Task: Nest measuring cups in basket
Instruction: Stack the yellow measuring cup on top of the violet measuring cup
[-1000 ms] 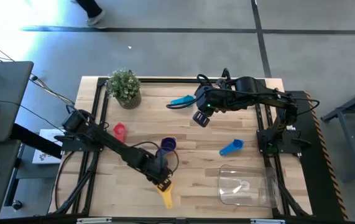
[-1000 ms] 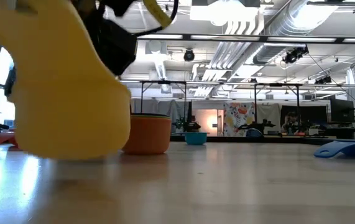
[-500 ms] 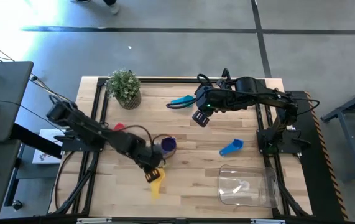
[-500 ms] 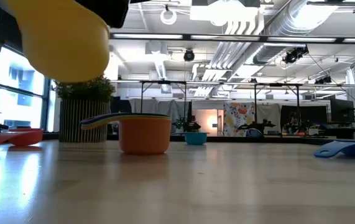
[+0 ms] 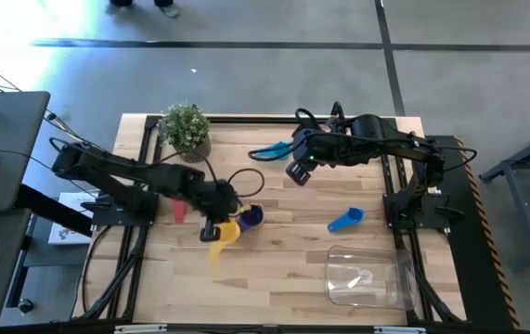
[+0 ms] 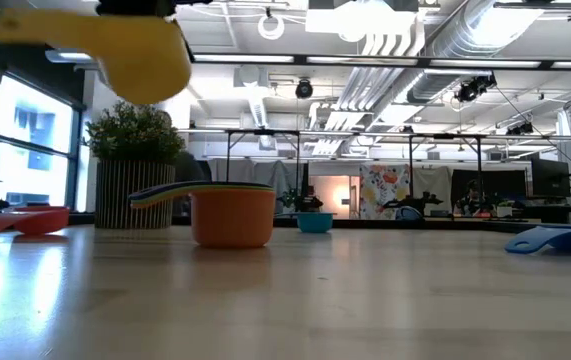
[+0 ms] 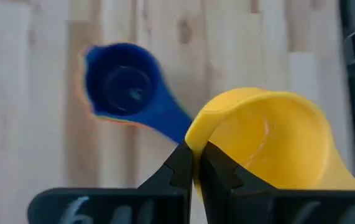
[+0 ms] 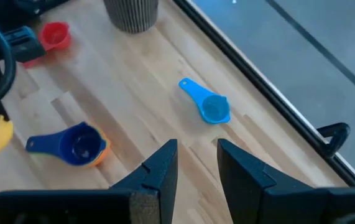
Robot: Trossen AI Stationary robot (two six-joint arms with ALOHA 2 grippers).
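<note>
The left gripper (image 5: 211,229), jaws clamped on the yellow cup (image 5: 225,232), has lifted it toward the nested stack (image 5: 249,216). The right gripper (image 5: 295,173) is hovering, jaws apart; basket (image 5: 367,276) waiting.

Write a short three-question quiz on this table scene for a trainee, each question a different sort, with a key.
1. True or false: the left gripper is shut on the yellow cup.
2. Which lies nearest the clear basket? A. the red cup B. the blue cup C. the potted plant
3. Fill in: in the low view, the yellow cup hangs ___ the table.

Key
1. True; its fingers pinch the cup's rim in the left wrist view.
2. B.
3. Above; it is lifted, near the stack of nested cups. The right gripper waits open, empty, over the table's far side.
</note>
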